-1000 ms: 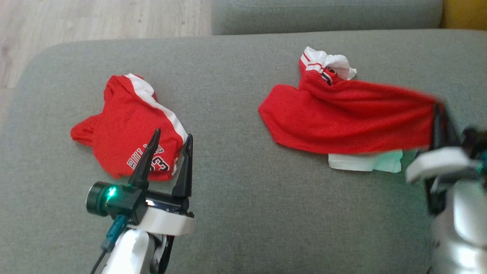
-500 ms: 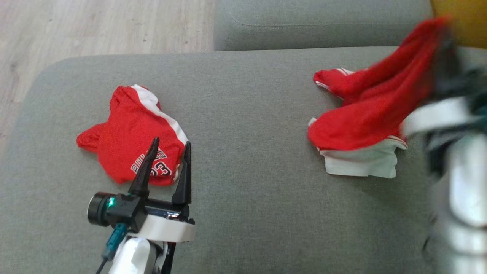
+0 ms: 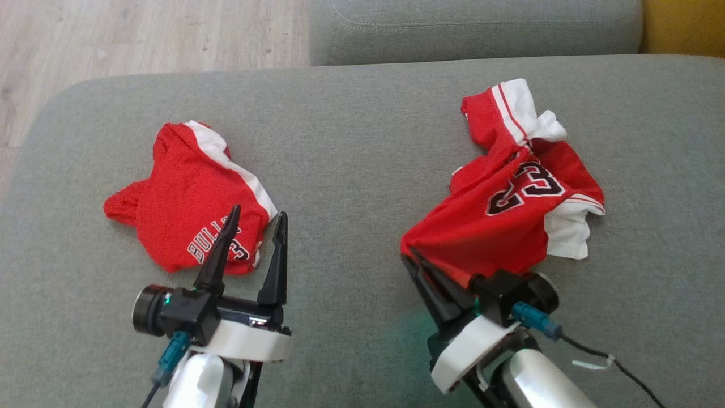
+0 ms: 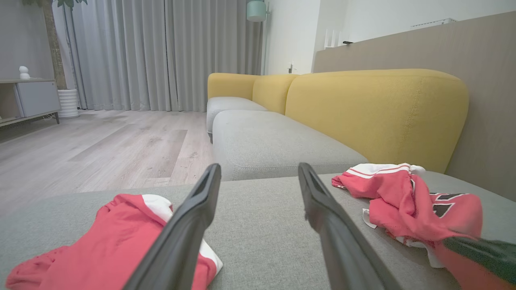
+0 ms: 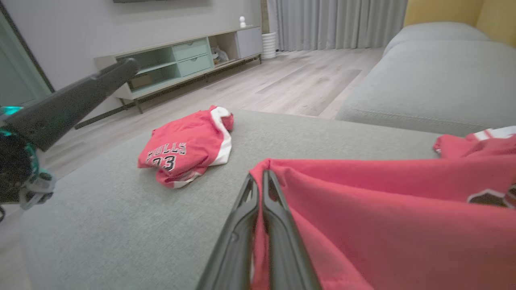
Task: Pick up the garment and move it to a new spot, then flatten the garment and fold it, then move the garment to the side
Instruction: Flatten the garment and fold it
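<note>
Home living room. Sofa (image 4: 375, 112), grey seats and yellow backs, standing on wood floor (image 4: 100, 145); long curtains (image 4: 161, 52) hanging at the far end; sideboard (image 5: 181, 64) with drawers sitting against a wall; lamp (image 4: 256, 10) standing beside the curtains.

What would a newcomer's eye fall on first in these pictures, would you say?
Two red jerseys on the grey sofa: the left jersey lies bunched, the right jersey shows a black number. The right gripper is shut on the right jersey's near corner; the left gripper stands open by the left jersey.
</note>
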`<state>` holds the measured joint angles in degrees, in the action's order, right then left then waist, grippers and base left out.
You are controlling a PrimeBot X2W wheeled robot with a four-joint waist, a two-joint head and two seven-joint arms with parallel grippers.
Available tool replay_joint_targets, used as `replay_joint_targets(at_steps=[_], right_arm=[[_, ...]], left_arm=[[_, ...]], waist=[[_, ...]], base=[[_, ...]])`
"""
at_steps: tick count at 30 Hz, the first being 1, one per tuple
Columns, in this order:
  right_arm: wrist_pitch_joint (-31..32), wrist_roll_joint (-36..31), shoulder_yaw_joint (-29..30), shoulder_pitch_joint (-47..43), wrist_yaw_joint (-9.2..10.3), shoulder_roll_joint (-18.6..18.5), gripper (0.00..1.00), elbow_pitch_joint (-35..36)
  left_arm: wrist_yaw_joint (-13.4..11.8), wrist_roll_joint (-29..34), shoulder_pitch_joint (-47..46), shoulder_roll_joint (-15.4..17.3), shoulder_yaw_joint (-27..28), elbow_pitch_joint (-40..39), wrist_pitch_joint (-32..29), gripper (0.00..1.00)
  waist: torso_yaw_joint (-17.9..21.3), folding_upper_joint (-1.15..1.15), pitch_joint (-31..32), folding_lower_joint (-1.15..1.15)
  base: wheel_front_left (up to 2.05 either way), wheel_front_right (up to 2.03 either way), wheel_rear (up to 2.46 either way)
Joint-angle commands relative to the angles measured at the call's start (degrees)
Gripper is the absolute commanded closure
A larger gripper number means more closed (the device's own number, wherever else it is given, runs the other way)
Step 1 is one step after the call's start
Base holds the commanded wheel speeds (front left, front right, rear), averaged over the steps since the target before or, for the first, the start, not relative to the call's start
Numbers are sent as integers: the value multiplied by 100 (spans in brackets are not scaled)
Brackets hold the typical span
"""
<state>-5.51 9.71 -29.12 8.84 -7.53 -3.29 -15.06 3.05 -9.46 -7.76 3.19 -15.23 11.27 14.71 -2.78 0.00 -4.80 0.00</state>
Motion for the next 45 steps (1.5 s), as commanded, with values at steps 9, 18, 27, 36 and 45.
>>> replay_joint_targets(at_steps=[9,18,27,36,45], right_arm=[[-277,180,56,338,4,41,0,2],[-651,12,1178,319,4,41,0,621],[-530,-302,2654,-19,4,41,0,671],[-384,-124,3510,60,4,41,0,-285],[-152,-139,4166,1125,4,41,0,-1758]], left_arm=[[43,61,-177,-20,256,-117,29,0],[49,115,-135,-25,310,-147,29,0],[70,150,-109,-28,286,-172,29,0],[102,178,-188,-29,281,-187,29,0],[160,202,-395,-30,186,-188,29,0]], waist=[[-92,0,36,0],[41,0,58,0],[96,0,92,0],[12,0,-154,0],[-231,0,-599,0]], base=[[0,0,0],[0,0,0],[0,0,0],[0,0,0],[0,0,0]])
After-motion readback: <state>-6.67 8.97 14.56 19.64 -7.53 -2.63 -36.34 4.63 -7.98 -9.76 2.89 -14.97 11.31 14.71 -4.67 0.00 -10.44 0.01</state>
